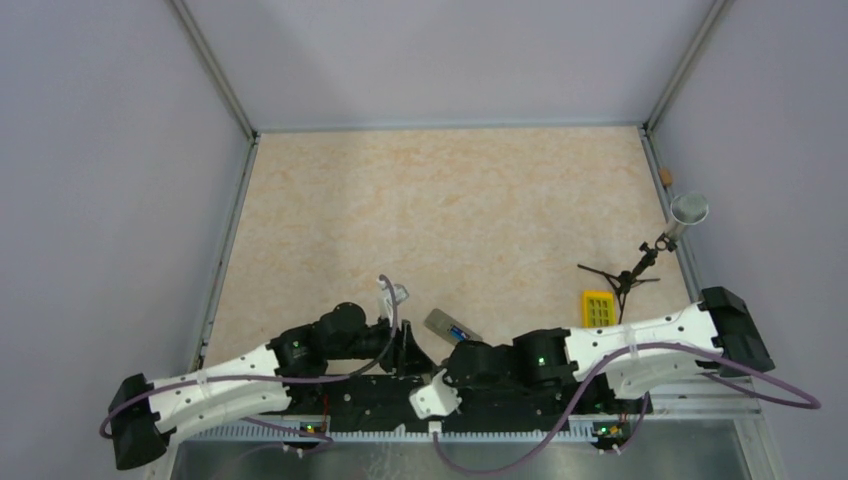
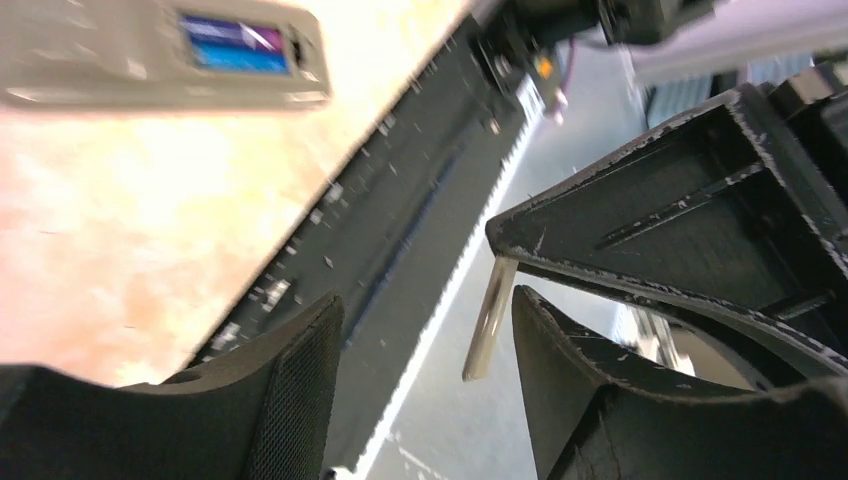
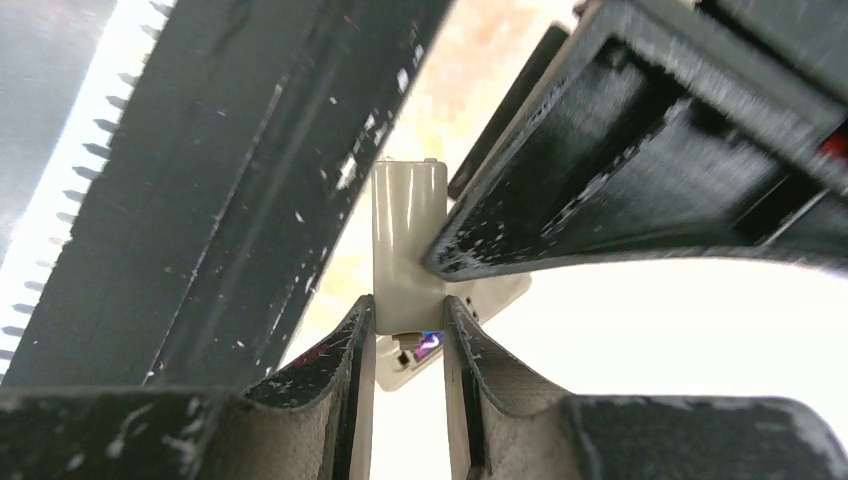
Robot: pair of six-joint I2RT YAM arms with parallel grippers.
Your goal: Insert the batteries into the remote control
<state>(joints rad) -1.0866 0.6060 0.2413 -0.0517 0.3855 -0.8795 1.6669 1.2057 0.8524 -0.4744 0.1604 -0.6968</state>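
Closest to you, at the near edge of the counter [image 1: 330,230] by the black rail [image 1: 380,395], your right fingers [image 3: 330,370] are pinched on the lower end of a flat grey plate [image 3: 408,230] and hold it well above the rail, on the near side of the remote. Your left fingers [image 2: 290,390] stand well apart with nothing between them; in the left wrist view the plate shows edge-on beyond their gap, hanging from the other arm's grip. The remote control [image 1: 452,328] lies flat on the counter between the two arms, just beyond both sets of fingers, grey back up and turned at a slant. Its recess is uncovered and the batteries [image 2: 235,45] show as a blue strip inside it; you cannot count them from these views. Farther out on your right, a small yellow block [image 1: 598,308] with a grid on its face sits on the counter. Just behind it, a little black tripod [image 1: 625,275] carries a grey cylinder [image 1: 688,210] near the right wall.
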